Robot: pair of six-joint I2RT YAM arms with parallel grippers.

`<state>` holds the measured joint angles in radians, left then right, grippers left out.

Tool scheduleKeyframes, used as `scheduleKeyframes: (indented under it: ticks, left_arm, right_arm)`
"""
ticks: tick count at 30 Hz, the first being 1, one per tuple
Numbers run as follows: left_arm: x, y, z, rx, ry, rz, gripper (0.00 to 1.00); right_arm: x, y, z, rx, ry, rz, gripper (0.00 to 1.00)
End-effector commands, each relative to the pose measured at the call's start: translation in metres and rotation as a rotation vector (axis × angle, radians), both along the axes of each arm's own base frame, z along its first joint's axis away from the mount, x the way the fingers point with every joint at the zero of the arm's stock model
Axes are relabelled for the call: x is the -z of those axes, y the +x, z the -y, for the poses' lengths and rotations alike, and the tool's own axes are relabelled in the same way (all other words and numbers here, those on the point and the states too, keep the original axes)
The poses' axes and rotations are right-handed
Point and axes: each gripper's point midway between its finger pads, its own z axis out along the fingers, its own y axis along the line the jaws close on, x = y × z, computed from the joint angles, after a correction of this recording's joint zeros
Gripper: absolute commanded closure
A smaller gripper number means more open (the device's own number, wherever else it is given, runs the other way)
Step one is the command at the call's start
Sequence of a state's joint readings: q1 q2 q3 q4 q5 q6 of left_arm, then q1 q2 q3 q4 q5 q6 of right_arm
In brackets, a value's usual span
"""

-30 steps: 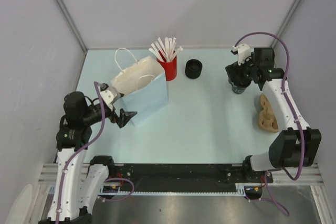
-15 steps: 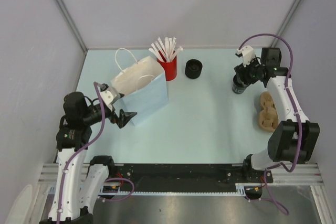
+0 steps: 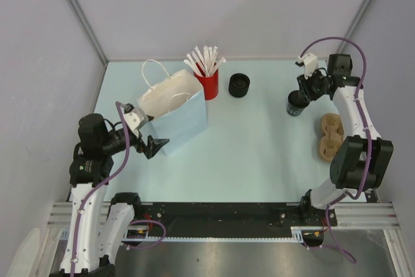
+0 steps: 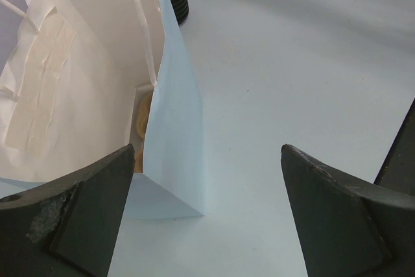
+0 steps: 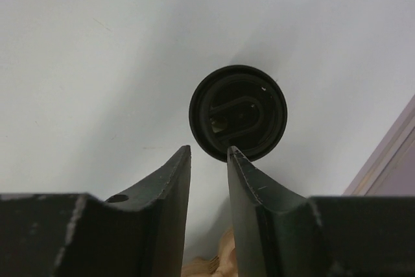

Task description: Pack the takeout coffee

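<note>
Your right gripper is now sitting farther toward the far right corner than a second ago, still aimed at the takeout coffee it was covering, and its jaws are standing much narrower than they were. Only a slim gap is showing between them and nothing is sitting in it. In the right wrist view the fingertips are ending at the near edge of the cup's lid; you cannot tell whether they are touching it. The coffee itself is not shifting: it is standing upright on the table, close to the right edge and the right wall.

You are working with little room on that side. The cardboard tray is lying just nearer than the coffee, against the same edge. Toward the left a wide stretch of bare table is lying open between the coffee and the paper bag. The bag is standing upright with its mouth open, and something tan is showing at its bottom. Just beyond it the red cup of white sticks is standing, with a black ribbed ring beside that.

Your left gripper is hovering at the bag's near corner, jaws spread wide and empty.

The coffee is looking small, round and black, with a black lid carrying a raised oval in the middle.
</note>
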<state>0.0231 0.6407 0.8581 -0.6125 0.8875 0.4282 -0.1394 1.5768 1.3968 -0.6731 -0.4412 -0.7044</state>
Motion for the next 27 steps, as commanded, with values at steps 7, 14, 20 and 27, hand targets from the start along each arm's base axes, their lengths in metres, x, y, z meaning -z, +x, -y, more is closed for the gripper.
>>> scheduleKeyframes:
  ticks: [7,14,20,27]
  left_arm:
    - [0.003,-0.003,0.001,0.031,0.005,0.008,0.00]
    - [0.002,-0.002,0.001,0.030,0.007,0.010,0.01]
    - [0.004,-0.002,0.001,0.030,0.006,0.004,0.01]
    - [0.004,-0.002,0.000,0.027,0.006,0.007,0.01]
  right_arm:
    - [0.010,0.014,-0.002,-0.105,0.061,-0.097,0.47]
    - [0.018,0.010,-0.006,-0.183,0.069,-0.118,0.46]
    - [0.030,0.007,-0.007,-0.198,0.065,-0.150,0.46]
    - [0.048,0.012,-0.003,-0.183,0.031,-0.166,0.46]
